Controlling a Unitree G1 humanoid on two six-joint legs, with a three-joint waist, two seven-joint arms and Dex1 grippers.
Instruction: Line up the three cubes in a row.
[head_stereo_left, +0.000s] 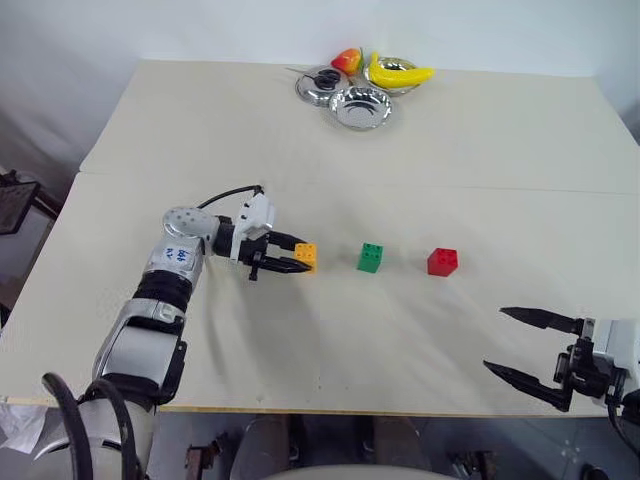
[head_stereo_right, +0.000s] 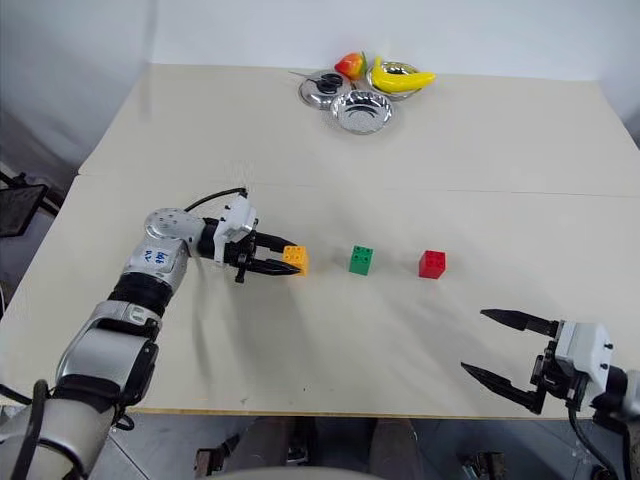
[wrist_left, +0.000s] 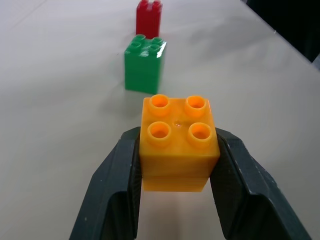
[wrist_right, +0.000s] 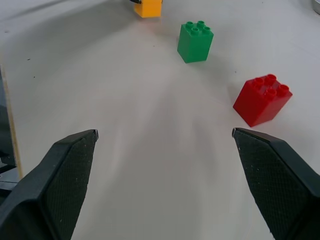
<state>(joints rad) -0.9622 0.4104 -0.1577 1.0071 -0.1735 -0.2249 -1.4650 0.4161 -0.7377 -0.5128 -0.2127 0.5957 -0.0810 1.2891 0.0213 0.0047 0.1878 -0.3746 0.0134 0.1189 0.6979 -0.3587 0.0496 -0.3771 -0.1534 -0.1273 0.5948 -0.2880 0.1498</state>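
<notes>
The left tool is clamped on the orange cube; the right tool gapes wide, holding nothing.

1. The orange cube, green cube and red cube look like glossy moulded plastic, smooth, with soft highlights on the studs.
2. The bench has a matt, pale cream top, smooth and plain.
3. The left tool has dark matt fingers; the right tool has black pads with a fine cross-hatched, rough texture.
4. The bowls at the far edge are shiny polished metal.
5. The banana looks smooth and glossy.
</notes>
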